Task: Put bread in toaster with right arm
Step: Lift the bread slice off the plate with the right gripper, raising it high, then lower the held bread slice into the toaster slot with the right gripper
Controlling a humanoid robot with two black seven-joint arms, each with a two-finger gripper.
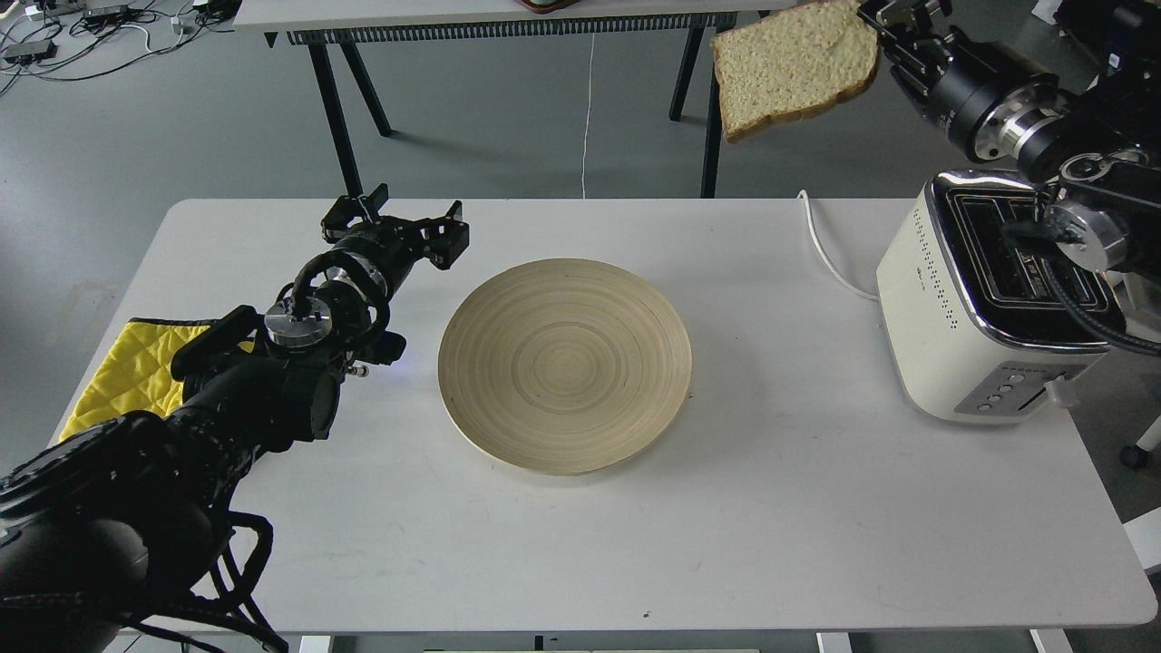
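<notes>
The bread (791, 65), a tan slice with brown crust, hangs high in the air at the top right, held by one edge. My right gripper (884, 20) is shut on that edge, above and to the left of the toaster (984, 304). The toaster is cream-white with a chrome top and two slots, at the table's right edge; my right arm crosses over part of its top. My left gripper (399, 222) is open and empty over the table's far left, left of the plate.
A round wooden plate (564, 363) lies bare at the table's middle. A yellow cloth (113, 372) lies at the left edge under my left arm. The toaster's white cord (821, 247) runs from its left side to the table's back edge. A second table stands behind.
</notes>
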